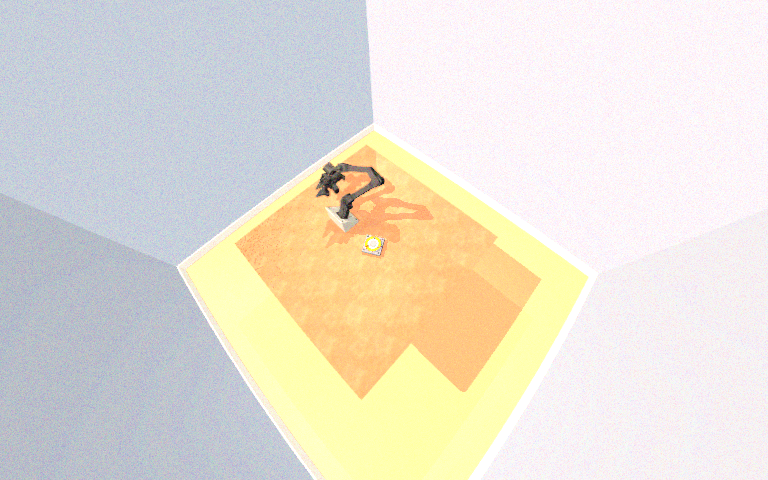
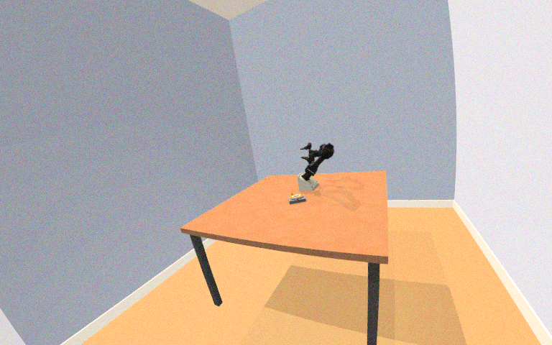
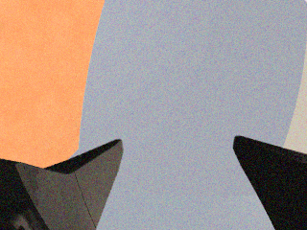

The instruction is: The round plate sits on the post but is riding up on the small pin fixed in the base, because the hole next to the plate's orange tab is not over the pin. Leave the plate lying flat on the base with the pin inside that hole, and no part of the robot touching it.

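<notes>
Orange table [image 2: 325, 227], dark arm [image 1: 362, 183] raised above its mount, gripper [image 1: 327, 182] spread wide and holding nothing (pointing at the wall), round plate [image 1: 373, 244] on its base well apart, down on the tabletop.

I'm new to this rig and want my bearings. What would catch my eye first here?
The dark arm rears up from its pale mount near the orange table's far edge, its hand open, empty and raised in the air. In front of the mount, apart from the arm, lies the small base carrying the round plate.
</notes>
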`<control>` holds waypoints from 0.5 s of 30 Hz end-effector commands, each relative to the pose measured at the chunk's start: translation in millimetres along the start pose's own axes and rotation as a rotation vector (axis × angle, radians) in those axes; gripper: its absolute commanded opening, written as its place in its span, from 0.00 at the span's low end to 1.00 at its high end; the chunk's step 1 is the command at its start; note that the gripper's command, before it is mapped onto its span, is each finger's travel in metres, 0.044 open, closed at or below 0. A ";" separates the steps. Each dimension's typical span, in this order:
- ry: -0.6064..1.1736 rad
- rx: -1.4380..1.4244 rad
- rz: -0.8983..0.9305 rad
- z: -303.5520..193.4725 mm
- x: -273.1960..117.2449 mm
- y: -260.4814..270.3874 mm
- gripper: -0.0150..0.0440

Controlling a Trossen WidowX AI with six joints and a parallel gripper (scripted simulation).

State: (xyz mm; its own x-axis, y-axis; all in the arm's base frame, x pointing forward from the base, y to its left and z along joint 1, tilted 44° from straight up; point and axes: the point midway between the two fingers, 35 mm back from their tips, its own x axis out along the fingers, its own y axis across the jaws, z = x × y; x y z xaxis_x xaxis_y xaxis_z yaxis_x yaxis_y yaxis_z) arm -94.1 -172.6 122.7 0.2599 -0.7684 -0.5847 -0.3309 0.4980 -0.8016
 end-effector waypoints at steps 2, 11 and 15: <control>-0.007 -0.051 0.037 -0.4 0.6 5.1 0.84; -0.337 -0.767 -0.034 34.4 41.2 -16.5 0.44; -0.516 -1.141 -0.143 62.1 60.5 -27.1 0.26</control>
State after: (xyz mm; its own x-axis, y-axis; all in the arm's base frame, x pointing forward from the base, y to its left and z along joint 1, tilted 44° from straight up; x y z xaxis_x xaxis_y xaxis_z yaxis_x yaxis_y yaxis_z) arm -36.1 -200.2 105.1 0.5297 -0.5212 -0.6691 -0.8228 -0.1244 -0.5545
